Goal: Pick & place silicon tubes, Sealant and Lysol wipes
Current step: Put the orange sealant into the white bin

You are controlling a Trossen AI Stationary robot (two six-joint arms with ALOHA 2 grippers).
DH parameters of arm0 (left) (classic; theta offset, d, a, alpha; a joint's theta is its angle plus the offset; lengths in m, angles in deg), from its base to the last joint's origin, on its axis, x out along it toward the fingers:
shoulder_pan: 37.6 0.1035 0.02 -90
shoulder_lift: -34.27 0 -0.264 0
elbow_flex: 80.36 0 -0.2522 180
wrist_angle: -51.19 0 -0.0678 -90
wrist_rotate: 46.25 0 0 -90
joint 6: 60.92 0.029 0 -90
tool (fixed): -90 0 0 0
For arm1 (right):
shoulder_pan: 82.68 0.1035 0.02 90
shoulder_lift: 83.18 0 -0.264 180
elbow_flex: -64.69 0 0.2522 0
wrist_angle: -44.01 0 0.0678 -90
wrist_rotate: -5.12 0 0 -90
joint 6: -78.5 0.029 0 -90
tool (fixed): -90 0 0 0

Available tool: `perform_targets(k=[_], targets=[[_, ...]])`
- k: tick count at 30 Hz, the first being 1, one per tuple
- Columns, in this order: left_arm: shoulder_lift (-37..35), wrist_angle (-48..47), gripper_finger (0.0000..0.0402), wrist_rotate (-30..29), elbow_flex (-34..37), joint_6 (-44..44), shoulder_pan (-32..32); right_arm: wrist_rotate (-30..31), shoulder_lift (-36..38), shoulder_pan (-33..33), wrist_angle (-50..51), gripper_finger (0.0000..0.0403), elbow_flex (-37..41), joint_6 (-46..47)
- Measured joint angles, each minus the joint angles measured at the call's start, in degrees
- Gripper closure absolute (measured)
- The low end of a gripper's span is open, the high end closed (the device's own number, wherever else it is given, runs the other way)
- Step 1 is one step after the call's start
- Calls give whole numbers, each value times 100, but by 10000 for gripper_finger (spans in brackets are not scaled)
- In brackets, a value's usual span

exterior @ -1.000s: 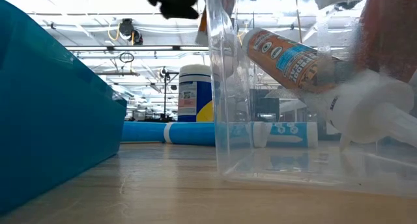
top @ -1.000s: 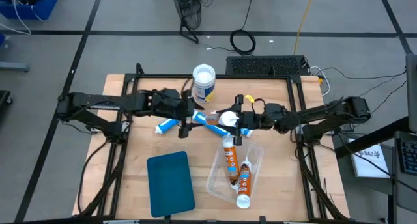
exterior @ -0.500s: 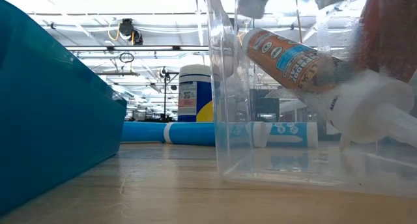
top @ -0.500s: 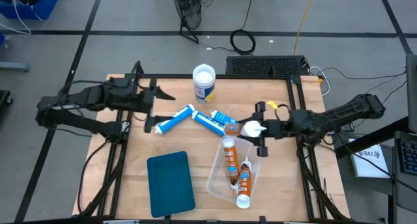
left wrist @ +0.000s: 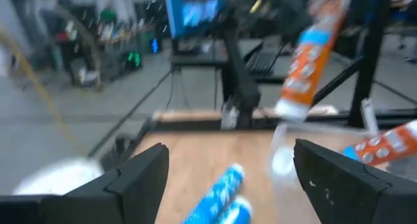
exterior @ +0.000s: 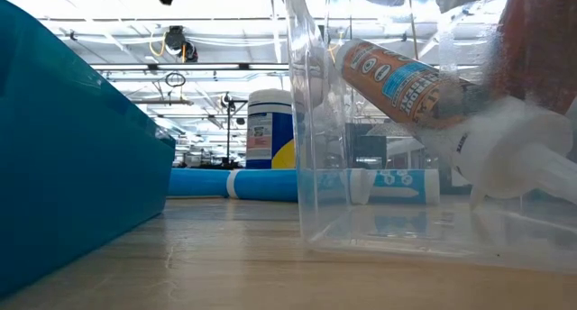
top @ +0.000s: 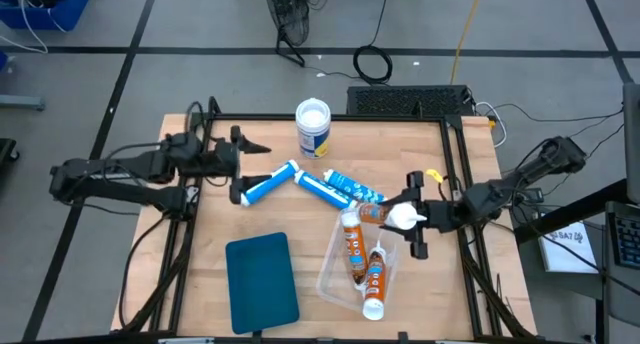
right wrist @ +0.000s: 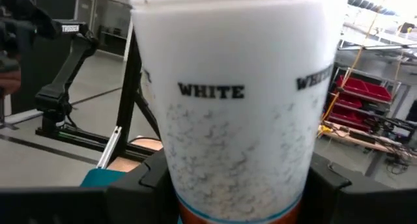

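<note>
At the near edge of the tabletop (top: 420,284) lie a teal bin (top: 262,282) and a clear tray (top: 340,274) with two orange-labelled tubes (top: 353,249) in it. Over the tray's far end the right hand (top: 412,217) grips a third orange tube (top: 385,214), whose white base reads "WHITE" in the right wrist view. Farther back three blue tubes (top: 270,184) lie flat mid-table. The left hand (top: 238,164), fingers apart and empty, hovers at the left edge. Farthest, one Lysol wipes canister (top: 313,127) stands upright by the back edge, its label too small to read.
</note>
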Motion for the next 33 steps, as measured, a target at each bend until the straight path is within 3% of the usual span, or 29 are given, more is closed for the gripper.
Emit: perform_targets(k=[6, 12, 16, 20, 26, 33], targets=[[11, 17, 79, -183, 425, -147, 111, 32, -295, 545, -300, 207, 0, 109], [39, -90, 91, -185, 595, -151, 116, 36, -658, 1132, -1352, 207, -4, 59], [45, -122, 88, -186, 601, -160, 116, 111, -935, 1205, -1763, 208, -9, 112], [41, -89, 80, -185, 601, -166, 116, 577, -1357, 1092, -2207, 208, -38, 446], [42, -92, 74, -187, 601, -165, 120, 965, -2005, 771, -1629, 208, -556, 1156], [41, -89, 86, -187, 601, -164, 118, 945, -2659, 601, -516, 208, -1080, 2158]])
